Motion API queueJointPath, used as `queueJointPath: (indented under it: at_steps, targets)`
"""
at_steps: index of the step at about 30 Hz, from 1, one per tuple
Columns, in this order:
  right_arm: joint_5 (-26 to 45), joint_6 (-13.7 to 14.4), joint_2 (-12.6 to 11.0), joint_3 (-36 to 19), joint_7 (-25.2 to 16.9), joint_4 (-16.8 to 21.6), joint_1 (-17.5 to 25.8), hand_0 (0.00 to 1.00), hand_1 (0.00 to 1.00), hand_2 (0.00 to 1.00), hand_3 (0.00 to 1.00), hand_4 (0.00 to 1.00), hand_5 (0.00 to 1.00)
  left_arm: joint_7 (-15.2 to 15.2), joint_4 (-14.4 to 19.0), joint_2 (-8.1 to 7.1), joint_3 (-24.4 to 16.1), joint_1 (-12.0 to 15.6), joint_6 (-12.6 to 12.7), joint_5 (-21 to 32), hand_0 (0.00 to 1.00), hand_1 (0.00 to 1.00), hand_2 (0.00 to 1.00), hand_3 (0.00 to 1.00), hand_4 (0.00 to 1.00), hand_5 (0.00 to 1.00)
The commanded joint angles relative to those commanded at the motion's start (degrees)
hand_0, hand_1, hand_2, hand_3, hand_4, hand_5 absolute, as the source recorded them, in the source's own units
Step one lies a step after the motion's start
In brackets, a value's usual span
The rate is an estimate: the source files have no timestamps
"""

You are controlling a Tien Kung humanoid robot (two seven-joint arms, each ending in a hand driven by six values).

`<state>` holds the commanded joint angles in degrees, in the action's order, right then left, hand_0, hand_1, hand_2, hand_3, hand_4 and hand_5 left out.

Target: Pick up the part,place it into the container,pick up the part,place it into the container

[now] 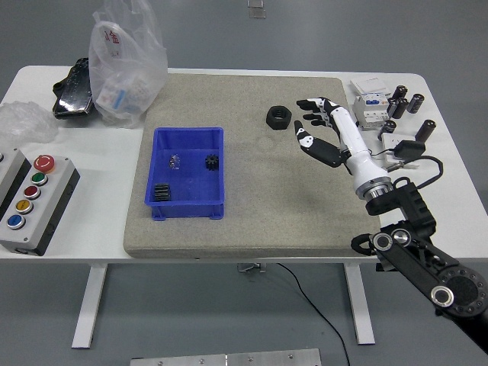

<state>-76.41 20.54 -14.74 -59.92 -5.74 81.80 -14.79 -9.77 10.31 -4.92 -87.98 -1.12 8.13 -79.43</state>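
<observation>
In the head view, the right hand [324, 130] was held above the mat [305, 198], right of the blue container [188, 174], fingers spread and empty. A black hexagonal nut [278, 117] lay just left of the hand; a small black gear [212, 162] sat inside the container.

The scene is evenly and brightly lit from overhead. Soft, short shadows are cast beneath objects. Mild glare is seen on the plastic bag [126, 65] at eleven o'clock. Focus is sharp throughout.

Right hand [326, 131] over the grey mat [252, 221], fingers spread and empty, black nut [278, 117] just left of it, blue bin [187, 177] well left holding a small gear [212, 162]
</observation>
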Motion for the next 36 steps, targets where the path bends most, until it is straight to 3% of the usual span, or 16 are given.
queueJointPath:
  at_steps: [5,14,23,36]
  targets:
    - [10.8,-2.1,0.6,-6.6,-7.7,-0.7,6.3,0.768,0.720,0.741,0.692,0.682,0.350,0.0,0.0,-0.19,-0.2,0.1,-0.1,-0.5,0.643,0.569,0.562,0.619,0.724,0.338]
    - [26.8,-3.2,1.2,-11.0,-16.3,-2.0,9.0,0.759,0.701,0.725,0.685,0.709,0.382,0.7,0.0,-1.46,1.3,-0.9,-0.3,0.1,0.643,0.568,0.557,0.619,0.723,0.337]
    - [36.2,-2.2,1.6,-11.7,-18.4,-3.2,9.5,0.711,0.657,0.699,0.675,0.713,0.386,0.3,0.0,-2.74,1.2,-1.4,-0.5,-0.7,0.643,0.557,0.551,0.620,0.723,0.337]
    - [37.0,-1.8,1.5,-12.5,-19.4,-2.7,10.3,0.699,0.649,0.694,0.675,0.715,0.382,-0.4,0.0,-3.38,0.8,-1.0,-0.7,-1.8,0.643,0.553,0.552,0.620,0.723,0.336]
